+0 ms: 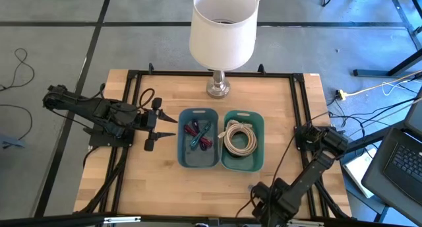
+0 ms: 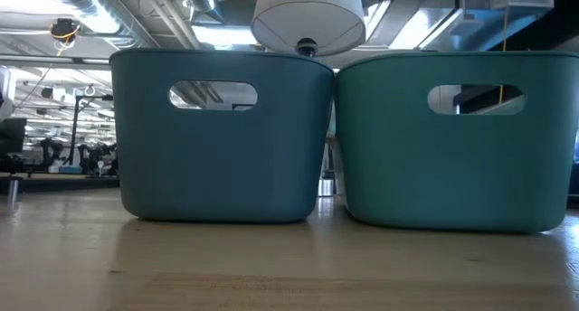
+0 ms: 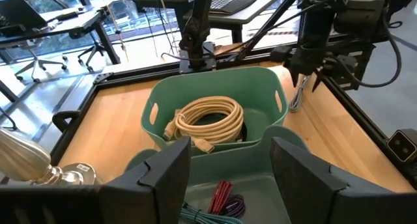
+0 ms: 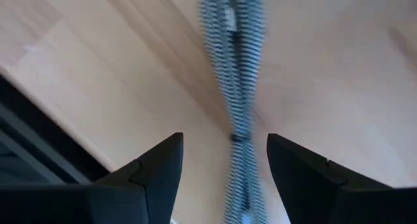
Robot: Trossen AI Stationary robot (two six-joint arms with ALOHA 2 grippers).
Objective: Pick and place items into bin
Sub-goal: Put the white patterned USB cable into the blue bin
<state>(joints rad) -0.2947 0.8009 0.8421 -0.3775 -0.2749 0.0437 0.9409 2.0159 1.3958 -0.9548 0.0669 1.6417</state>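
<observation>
I am watching the wooden table (image 1: 145,187), pale with fine grain, carrying 2 smooth plastic bins side by side. The white-shaded lamp (image 1: 223,26) is standing beyond them on a metal base. The blue bin (image 1: 198,115) is holding the red, purple and teal straps (image 1: 198,136), thin woven pieces lying tangled. The green bin (image 1: 243,116) is holding the coiled white cables (image 1: 239,137), wound in a flat ring. The left gripper (image 1: 153,124) is hovering just beside the blue bin, fingers half open and empty. The right gripper (image 4: 225,165) is sitting at the near edge, fingers apart over a striped braided cord (image 4: 233,87) running lengthwise between them.
</observation>
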